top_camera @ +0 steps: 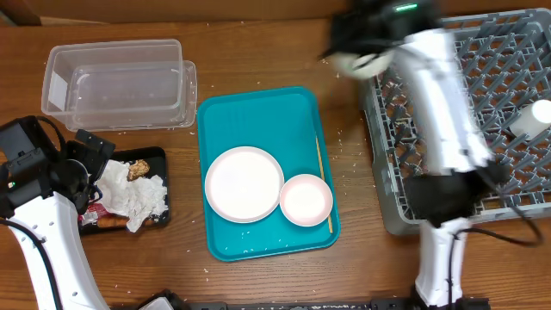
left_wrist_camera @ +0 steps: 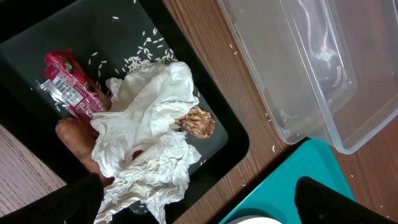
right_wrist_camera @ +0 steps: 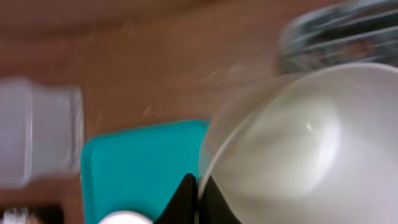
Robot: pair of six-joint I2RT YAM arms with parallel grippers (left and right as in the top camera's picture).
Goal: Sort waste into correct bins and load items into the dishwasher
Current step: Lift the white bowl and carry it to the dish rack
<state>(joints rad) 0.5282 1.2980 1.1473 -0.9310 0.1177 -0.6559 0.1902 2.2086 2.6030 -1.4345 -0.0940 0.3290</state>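
Pinching rim of white dish (right_wrist_camera: 298,143) with right gripper (right_wrist_camera: 198,193), jaws closed tight on it. Am holding it at left edge of rack (top_camera: 516,52), view blurring. Left gripper (left_wrist_camera: 199,208) is hanging fully spread, gripping nothing, over black tray (left_wrist_camera: 112,50), where napkins (left_wrist_camera: 149,118), wrapper (left_wrist_camera: 68,87), carrot (left_wrist_camera: 71,140), food bit (left_wrist_camera: 196,121) are lying. Plate (top_camera: 244,182), saucer (top_camera: 306,199), stick (top_camera: 323,181) are sitting on teal tray (top_camera: 258,112). Cup (top_camera: 534,116) is sitting in rack.

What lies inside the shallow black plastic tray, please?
Crumpled white paper napkins, a red crinkled wrapper, a brown lumpy food bit and rice grains; the napkins partly cover an orange carrot.
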